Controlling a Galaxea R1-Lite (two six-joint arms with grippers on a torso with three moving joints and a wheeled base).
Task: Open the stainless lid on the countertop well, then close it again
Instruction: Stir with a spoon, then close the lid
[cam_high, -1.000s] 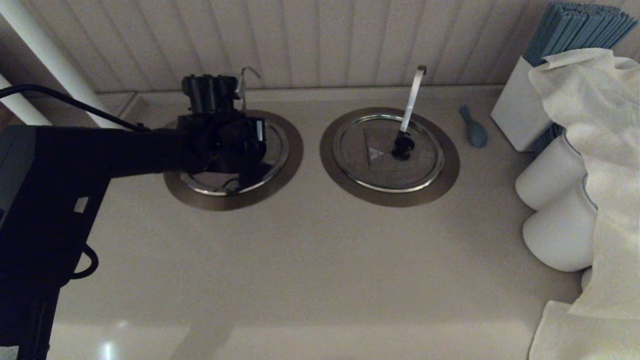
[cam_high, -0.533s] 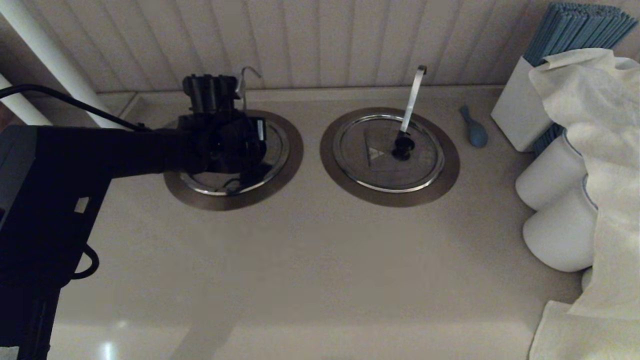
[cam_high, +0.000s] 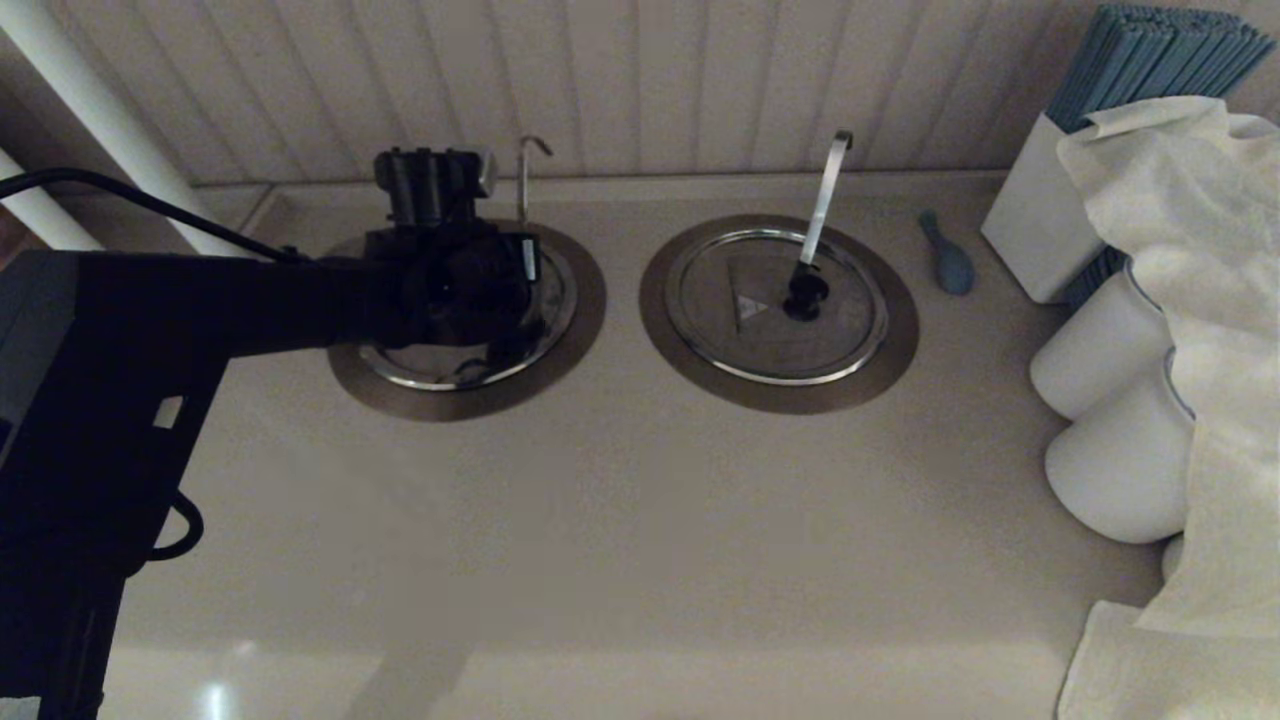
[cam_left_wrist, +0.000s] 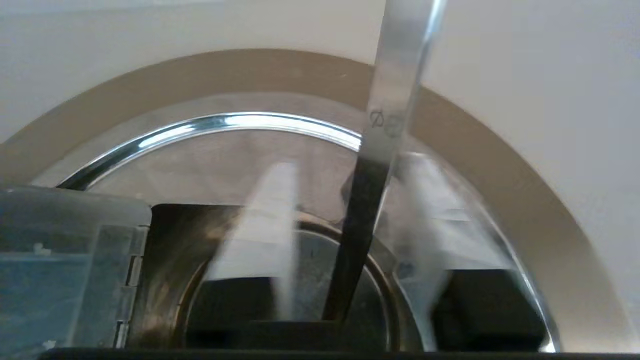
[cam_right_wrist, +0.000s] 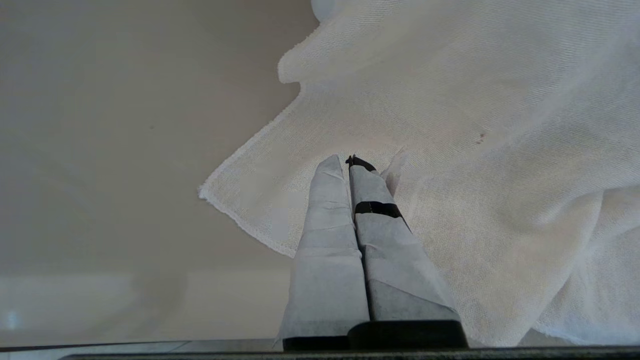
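A: Entry — lid (cam_high: 556, 300). Where is it?
B: Sitting in the left-hand well (cam_high: 590, 300) at the back of the bench (cam_high: 620, 520), mostly hidden under the left arm in the head view. Bright raised rim shows at the front and right edge. The bronze-grey flange rings it all round.

A: Ladle handle?
B: Thin grey hooked handle (cam_high: 524, 180) stands upright at the far edge of the lid, just right of the wrist. In the left wrist view it crosses the lid rim as a steel strip (cam_left_wrist: 395, 90), darkening lower down.

A: Left gripper (cam_left_wrist: 345, 305)?
B: Down over the lid's centre. Dark blocks show on either side of the handle's reflection on the steel, with a blurred pale finger (cam_left_wrist: 270, 220). It is apart, not clamped on the knob; knob itself hidden.

A: Right gripper (cam_right_wrist: 347, 165)?
B: Parked, fingers pressed together, holding nothing, tips over a white cloth (cam_right_wrist: 475, 150).

A: Surroundings?
B: Twin lid (cam_high: 777, 305) closed in the right-hand well, black knob (cam_high: 805, 292) exposed, wider white handle (cam_high: 826, 195) leaning.
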